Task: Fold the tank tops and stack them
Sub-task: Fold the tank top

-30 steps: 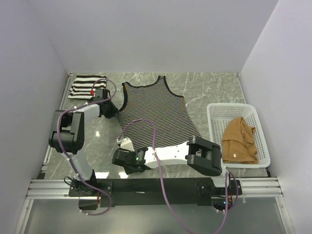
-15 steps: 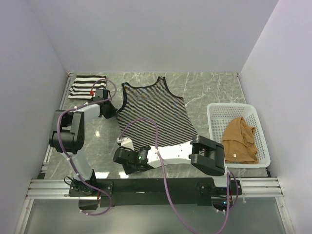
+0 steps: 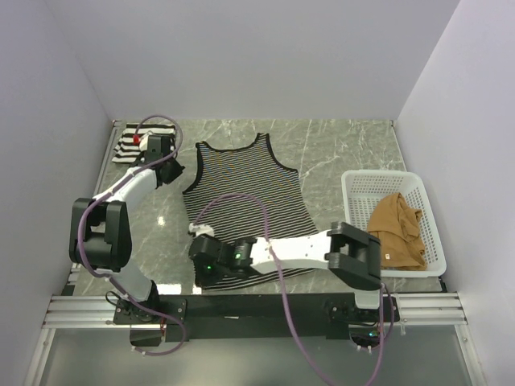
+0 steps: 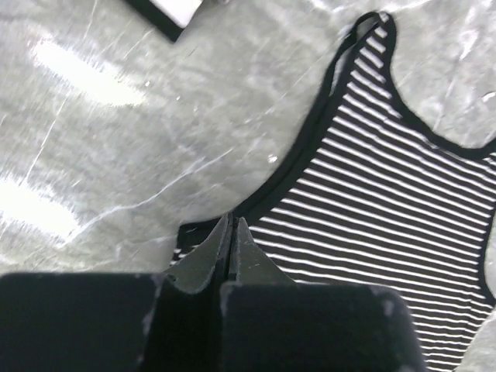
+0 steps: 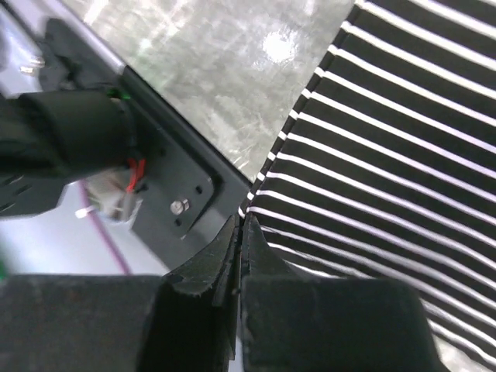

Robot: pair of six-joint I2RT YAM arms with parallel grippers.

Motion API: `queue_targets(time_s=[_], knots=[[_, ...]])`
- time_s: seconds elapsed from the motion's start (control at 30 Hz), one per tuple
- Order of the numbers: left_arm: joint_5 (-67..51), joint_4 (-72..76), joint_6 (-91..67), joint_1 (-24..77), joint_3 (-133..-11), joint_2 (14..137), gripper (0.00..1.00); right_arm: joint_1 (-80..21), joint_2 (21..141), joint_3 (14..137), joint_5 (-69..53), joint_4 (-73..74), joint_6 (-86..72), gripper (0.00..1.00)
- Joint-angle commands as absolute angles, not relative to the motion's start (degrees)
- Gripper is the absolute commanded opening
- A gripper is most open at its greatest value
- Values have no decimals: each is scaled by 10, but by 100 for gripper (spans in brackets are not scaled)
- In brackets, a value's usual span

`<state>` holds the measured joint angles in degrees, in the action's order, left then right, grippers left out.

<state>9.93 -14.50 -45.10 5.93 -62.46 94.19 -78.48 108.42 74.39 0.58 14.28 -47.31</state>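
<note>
The thin-striped tank top (image 3: 249, 189) with dark trim lies flat in the middle of the table. My left gripper (image 3: 179, 178) is shut and empty, raised just off its left side edge by the armhole; the wrist view shows the jaws above the dark trim (image 4: 231, 225). My right gripper (image 3: 203, 265) is shut on the hem's near left corner (image 5: 245, 221), by the table's front edge. The wide-striped top (image 3: 135, 140) lies folded at the back left. The tan-brown top (image 3: 396, 229) lies crumpled in the basket.
A white lattice basket (image 3: 385, 175) stands at the right edge. The black mounting rail (image 3: 257, 305) runs along the front. Walls close in the back and both sides. A corner of the folded wide-striped top (image 4: 174, 9) shows in the left wrist view.
The thin-striped top has shifted left and toward the front edge and lies straighter. My left gripper moved back and left along its side. My right gripper drew the hem to the left.
</note>
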Motion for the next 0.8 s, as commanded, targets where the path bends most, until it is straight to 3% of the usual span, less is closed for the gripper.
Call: queue_targets(time_s=[0.0,0.07,0.1,0.13,0.27,0.37,0.77], knots=[[96,-158,-446,61,-649,934,1,-759,1006,700,-12,96,-489,0],[94,-156,-450,61,-642,936,4,-751,991,685,-17,89,-490,0],[97,-155,-453,61,-630,935,11,-749,987,674,-18,86,-489,0],[98,-149,-455,61,-623,938,25,-749,987,671,-22,83,-489,0],[79,-124,-458,62,-589,944,42,-749,1003,667,-39,68,-491,0],[73,-104,-458,63,-556,937,45,-747,1012,670,-40,66,-491,0],[63,-80,-432,72,-542,975,38,-745,1013,656,-46,54,-497,0]])
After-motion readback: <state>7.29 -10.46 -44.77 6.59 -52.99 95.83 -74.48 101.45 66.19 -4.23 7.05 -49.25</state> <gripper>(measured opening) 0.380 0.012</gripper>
